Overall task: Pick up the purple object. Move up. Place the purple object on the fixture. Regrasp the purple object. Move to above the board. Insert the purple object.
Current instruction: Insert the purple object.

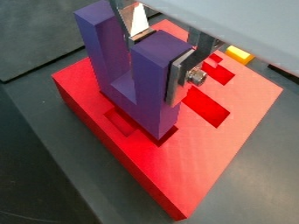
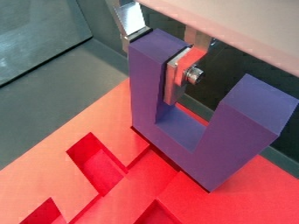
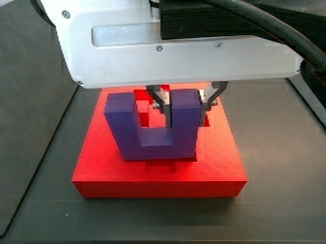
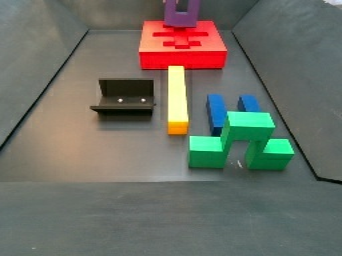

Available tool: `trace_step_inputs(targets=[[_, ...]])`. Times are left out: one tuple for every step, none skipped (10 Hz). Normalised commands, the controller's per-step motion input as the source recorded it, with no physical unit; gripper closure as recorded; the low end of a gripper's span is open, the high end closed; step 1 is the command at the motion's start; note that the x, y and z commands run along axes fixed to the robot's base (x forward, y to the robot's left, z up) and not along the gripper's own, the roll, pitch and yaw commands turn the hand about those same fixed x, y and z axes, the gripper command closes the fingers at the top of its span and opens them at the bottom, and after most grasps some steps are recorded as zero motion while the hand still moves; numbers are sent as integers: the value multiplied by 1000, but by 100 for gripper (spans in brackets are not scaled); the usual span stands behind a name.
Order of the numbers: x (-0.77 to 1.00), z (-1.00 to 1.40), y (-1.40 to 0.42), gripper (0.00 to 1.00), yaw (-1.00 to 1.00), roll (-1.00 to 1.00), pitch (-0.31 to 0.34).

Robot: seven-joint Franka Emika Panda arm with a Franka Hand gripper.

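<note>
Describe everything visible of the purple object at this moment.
The purple object is a matte, plastic-looking U-shaped block: two square prongs joined by a base. It stands upright, prongs up, base down on the red board. The gripper, directly above the board, has its silver fingers clamped on one prong. Whether the base sits in a recess is unclear.

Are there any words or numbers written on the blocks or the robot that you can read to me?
No words, numbers or signs can be read in any view.
The purple object, held by one prong in the end effector over the board, is plain.
The fixture, yellow bar, blue block and green blocks are plain too.
</note>
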Motion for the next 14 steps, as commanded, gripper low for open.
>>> trace_step_inputs(targets=[[257,-11,-77,100,63,-13,0],[203,-63,-29,100,40,-3,0],[77,-117,0,100,11,-6,0],[83,-100,0,100,3,-13,0],[6,-100,0,100,0,0,0],[-63,-117,34,100,0,16,16],[-69,-203,26,100,0,-47,47],[0,-271,34,100,0,-151,77],[0,-329,49,100,0,-194,109],[0,-314,89,100,0,-300,149],[0,-323,131,100,0,-356,170],[0,-343,97,100,0,-329,156],[0,-537,0,100,0,-136,94],[0,-651,0,100,0,0,66]])
